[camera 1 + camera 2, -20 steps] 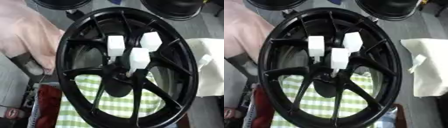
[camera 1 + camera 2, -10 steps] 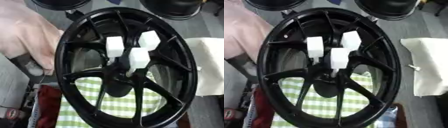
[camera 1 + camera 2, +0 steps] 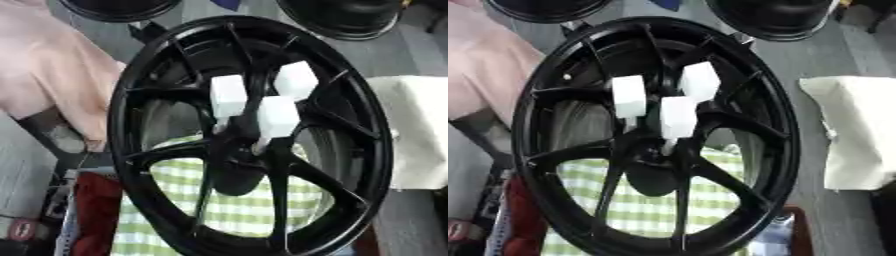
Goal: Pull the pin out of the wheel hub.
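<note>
None of the robot's own body shows in either view (the black wheel hub fills the frame's middle).

No legible text, label, brand, number or sign on anything here.

Grey floor runs behind. A pink cloth lies left, a cream cloth right, green-checked fabric below
</note>
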Tool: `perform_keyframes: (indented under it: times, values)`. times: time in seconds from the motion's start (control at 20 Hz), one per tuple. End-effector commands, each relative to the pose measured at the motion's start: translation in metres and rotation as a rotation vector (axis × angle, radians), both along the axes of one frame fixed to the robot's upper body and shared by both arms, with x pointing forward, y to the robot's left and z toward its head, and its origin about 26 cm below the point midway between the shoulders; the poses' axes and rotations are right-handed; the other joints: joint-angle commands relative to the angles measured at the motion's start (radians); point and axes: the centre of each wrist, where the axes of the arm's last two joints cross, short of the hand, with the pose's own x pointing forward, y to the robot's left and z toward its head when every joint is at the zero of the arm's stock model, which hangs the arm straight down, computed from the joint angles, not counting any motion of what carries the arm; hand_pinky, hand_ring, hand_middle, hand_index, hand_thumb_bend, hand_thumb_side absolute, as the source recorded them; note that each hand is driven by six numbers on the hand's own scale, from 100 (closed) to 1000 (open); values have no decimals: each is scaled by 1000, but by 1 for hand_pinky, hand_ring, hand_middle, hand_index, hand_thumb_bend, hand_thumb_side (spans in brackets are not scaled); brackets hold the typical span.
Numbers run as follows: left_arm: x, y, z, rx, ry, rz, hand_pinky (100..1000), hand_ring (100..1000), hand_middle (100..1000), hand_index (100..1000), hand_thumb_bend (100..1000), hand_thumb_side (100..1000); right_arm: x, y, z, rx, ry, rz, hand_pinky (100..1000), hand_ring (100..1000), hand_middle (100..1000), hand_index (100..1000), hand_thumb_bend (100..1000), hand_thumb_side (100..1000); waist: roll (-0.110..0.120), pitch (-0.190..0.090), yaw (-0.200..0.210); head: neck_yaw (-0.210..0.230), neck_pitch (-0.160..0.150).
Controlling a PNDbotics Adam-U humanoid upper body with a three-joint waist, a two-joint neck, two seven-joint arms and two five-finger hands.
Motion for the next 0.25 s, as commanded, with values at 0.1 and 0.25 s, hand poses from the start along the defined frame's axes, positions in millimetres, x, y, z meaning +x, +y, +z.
perform_keyframes:
  times: [0.1, 0.25]
  values:
    - [-5, -3, 13, 33, -51, 6, 843, 716, 857, 895, 412, 891, -7, 21, 14, -1, -15, 64, 887, 754, 735, 739, 100, 407, 6, -15, 5, -8, -12]
    - [-5, -4, 12, 38, -54, 9, 843, 715, 856, 895, 413, 891, -5, 28, 13, 7, 7, 96, 887, 755, 736, 742, 113, 380, 6, -13, 8, -14, -12]
